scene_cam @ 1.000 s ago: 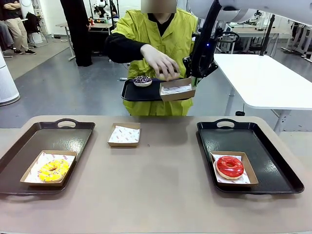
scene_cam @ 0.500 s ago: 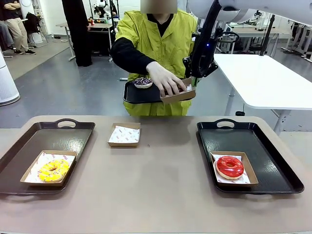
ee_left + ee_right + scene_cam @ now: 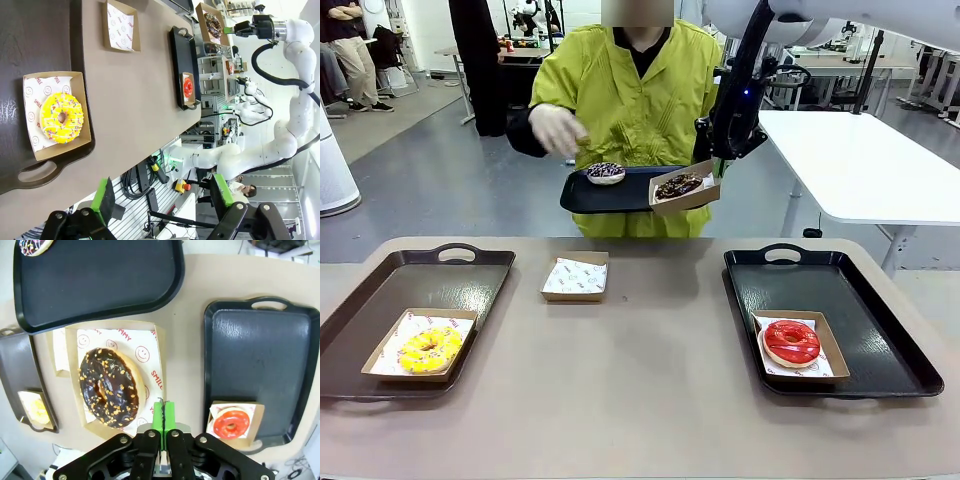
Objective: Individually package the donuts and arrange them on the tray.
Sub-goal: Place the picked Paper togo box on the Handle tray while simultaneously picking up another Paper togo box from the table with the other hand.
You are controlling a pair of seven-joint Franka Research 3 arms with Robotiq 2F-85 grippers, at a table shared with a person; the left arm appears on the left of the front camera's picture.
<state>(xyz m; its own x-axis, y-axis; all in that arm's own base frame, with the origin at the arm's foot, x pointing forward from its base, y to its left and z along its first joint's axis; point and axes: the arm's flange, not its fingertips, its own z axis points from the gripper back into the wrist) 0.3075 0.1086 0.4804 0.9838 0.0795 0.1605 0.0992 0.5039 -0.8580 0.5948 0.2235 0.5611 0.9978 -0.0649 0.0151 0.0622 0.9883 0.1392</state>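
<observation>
One right pincer [image 3: 163, 403] clamps the chocolate donut's [image 3: 107, 388] box [image 3: 73, 380].

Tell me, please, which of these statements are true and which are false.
1. The right gripper is shut on the held box carrying the chocolate donut. True.
2. The yellow donut lies bare on the left tray. False: it sits in its own box.
3. The left gripper is open. True.
4. The middle box holds a donut. False: only printed paper.
5. The red donut is on the person's tray. False: it is boxed on the right tray.
</observation>
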